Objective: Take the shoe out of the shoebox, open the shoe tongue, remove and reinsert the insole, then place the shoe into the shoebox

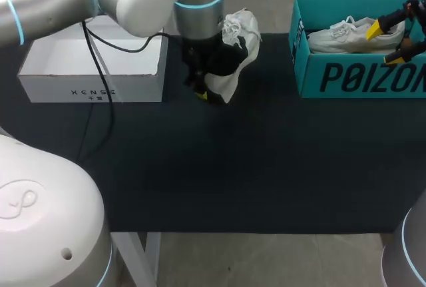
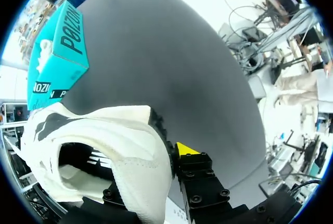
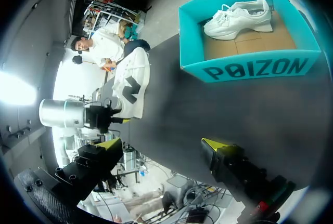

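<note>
- Left jaws: clenched on the shoe (image 2: 125, 151). They pinch its side wall at the opening, with 1 yellow tip (image 2: 184, 148) outside by the sole edge. The other finger is hidden behind the upper.
- Shoe: white mesh with black patches, held clear of the dark worktop (image 1: 233, 167) near its middle. It hangs between the white box (image 1: 93, 74) and the teal shoebox (image 1: 359, 77), laces uppermost in the head view.
- Right jaws: released, the 2 tips well apart with nothing between them, by the right end of the shoebox. A 2nd white shoe (image 1: 353, 34) lies inside that box.
- Handling, as judged: the shoe looks light. The mesh upper is soft and will fold under a pinch, while the sole is the stiff part.
- Where to hold, as judged: the heel or the sole edge gives the firmest purchase. The tongue is floppy and wants a pinch at its top edge. The insole is likely thin and bendy, best lifted from the heel end.
- Risk: a hold on 1 wall lets the shoe swing or twist, and loose laces may snag.
</note>
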Robot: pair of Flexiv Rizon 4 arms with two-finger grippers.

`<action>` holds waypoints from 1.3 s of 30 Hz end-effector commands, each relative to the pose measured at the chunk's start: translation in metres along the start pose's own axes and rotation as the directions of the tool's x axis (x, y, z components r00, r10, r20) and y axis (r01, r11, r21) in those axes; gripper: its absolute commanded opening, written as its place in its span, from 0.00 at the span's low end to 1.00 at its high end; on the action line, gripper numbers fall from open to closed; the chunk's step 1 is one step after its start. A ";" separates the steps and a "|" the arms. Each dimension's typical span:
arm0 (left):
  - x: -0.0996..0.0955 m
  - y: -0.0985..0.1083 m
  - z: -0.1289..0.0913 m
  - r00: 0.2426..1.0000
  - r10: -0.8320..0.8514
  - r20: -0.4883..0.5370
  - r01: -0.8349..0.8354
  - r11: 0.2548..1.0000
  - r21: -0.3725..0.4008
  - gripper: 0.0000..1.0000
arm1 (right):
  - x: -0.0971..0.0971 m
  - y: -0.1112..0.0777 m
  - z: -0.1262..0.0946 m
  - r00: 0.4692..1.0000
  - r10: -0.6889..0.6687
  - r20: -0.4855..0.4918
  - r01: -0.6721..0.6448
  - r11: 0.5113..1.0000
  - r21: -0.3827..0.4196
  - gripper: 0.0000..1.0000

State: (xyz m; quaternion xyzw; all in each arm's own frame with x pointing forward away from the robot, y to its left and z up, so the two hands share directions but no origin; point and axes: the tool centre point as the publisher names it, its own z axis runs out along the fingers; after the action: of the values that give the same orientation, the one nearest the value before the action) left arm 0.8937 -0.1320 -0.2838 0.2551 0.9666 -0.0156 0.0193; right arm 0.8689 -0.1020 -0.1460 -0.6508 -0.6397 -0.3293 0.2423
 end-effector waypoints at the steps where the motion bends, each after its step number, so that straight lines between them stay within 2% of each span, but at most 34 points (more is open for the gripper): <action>1: 0.002 0.000 -0.002 1.000 0.000 0.005 0.000 1.000 -0.003 0.00 | 0.000 0.000 0.000 1.000 0.001 0.003 -0.001 1.000 0.001 1.00; 10: 0.002 0.000 -0.002 1.000 0.000 0.005 0.000 1.000 -0.003 0.00 | 0.000 0.000 0.000 1.000 0.001 0.003 -0.001 1.000 0.001 1.00; 11: 0.001 0.003 -0.003 0.999 0.042 -0.004 -0.042 0.999 0.002 0.00 | 0.000 0.000 0.000 1.000 0.001 0.003 -0.001 1.000 0.001 1.00; 16: -0.001 0.039 -0.013 0.975 0.216 -0.041 -0.214 0.976 0.049 0.00 | 0.000 0.000 0.000 1.000 0.001 0.003 -0.001 1.000 0.001 1.00; 19: -0.003 0.063 -0.020 0.940 0.336 -0.068 -0.329 0.940 0.094 0.00 | 0.000 0.000 0.000 1.000 0.001 0.003 -0.001 1.000 0.001 1.00; 21: -0.004 0.079 -0.026 0.901 0.425 -0.084 -0.419 0.905 0.076 0.00 | 0.000 0.000 0.000 1.000 0.001 0.003 -0.001 1.000 0.001 1.00; 23: -0.006 0.093 -0.035 0.868 0.486 -0.096 -0.478 0.873 0.100 0.00 | 0.000 0.000 0.000 1.000 0.001 0.003 -0.001 1.000 0.001 1.00; 30: -0.012 0.135 -0.066 0.764 0.643 -0.057 -0.633 0.763 0.130 0.00 | 0.000 0.000 0.000 1.000 0.001 0.003 -0.001 1.000 0.001 1.00; 32: -0.012 0.144 -0.076 0.742 0.670 -0.036 -0.657 0.736 0.161 0.00 | 0.000 0.000 0.000 1.000 0.001 0.003 -0.001 1.000 0.001 1.00; 34: -0.014 0.154 -0.084 0.758 0.652 -0.018 -0.642 0.750 0.162 0.00 | 0.000 0.000 0.000 1.000 0.001 0.003 -0.001 1.000 0.001 1.00; 39: -0.014 0.154 -0.084 0.758 0.652 -0.018 -0.642 0.750 0.162 0.00 | 0.000 0.000 0.000 1.000 0.001 0.003 -0.001 1.000 0.001 1.00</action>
State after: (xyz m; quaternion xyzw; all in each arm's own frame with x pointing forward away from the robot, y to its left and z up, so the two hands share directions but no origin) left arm 0.9805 -0.0019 -0.2031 0.5740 0.8152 -0.0692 -0.0340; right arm 0.8688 -0.1018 -0.1460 -0.6507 -0.6398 -0.3293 0.2423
